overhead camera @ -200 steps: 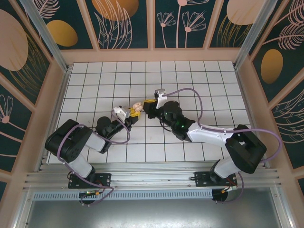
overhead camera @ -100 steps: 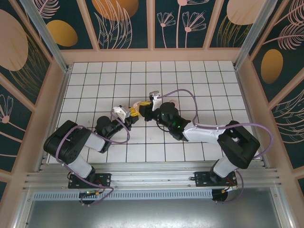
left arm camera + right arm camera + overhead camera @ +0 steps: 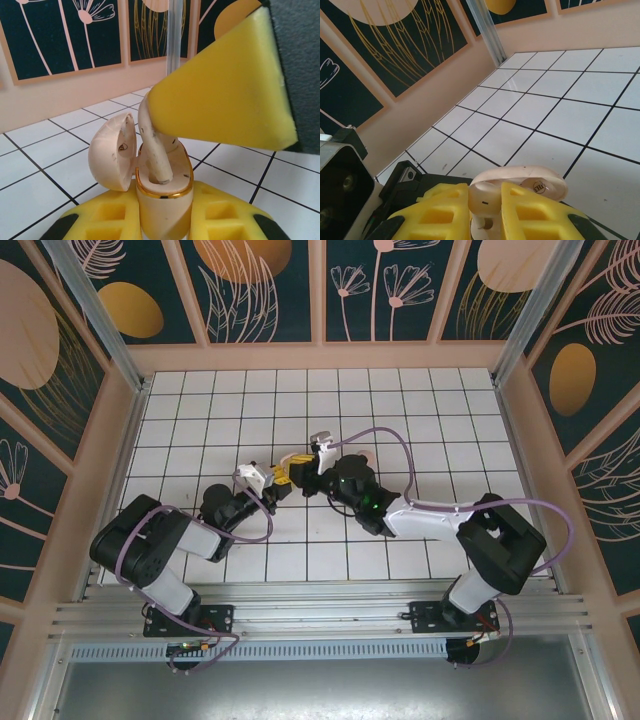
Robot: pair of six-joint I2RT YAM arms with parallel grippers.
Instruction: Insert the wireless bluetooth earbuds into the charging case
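Charging case (image 3: 162, 220) upright, clamped in the left tool (image 3: 164, 201), one yellow pad (image 3: 107, 222) pressed to each flank, gold-rimmed mouth facing up. Lid (image 3: 112, 152) swung open, hanging off the case's left side as seen from the left wrist. Earbud (image 3: 156, 155) stem-down in a socket of the case, head leaning out above the rim, pinched between the closed fingers of the right tool (image 3: 486, 197), with one yellow finger (image 3: 225, 90) slanting in from above and right of the case.

Left arm (image 3: 165, 540) folded low, elbow near and left of the case, forearm angled up toward it. Right arm (image 3: 440, 520) stretched long from near and right of the case, elbow raised, wrist (image 3: 350, 480) tipped over the case, purple cable (image 3: 400, 445) arching beyond it. Both tools tip to tip at the case.

Case roughly at the middle of the white tiled worktop (image 3: 200, 410), lifted well off the tiles. Bare tiles all around the case but for a round pinkish thing just beyond the right arm: several rows beyond it up to the far pink wall (image 3: 320, 357), several columns to either side before the side walls. Near side of the case taken up by the two forearms, then the metal rail (image 3: 320, 615) along the worktop's near edge.
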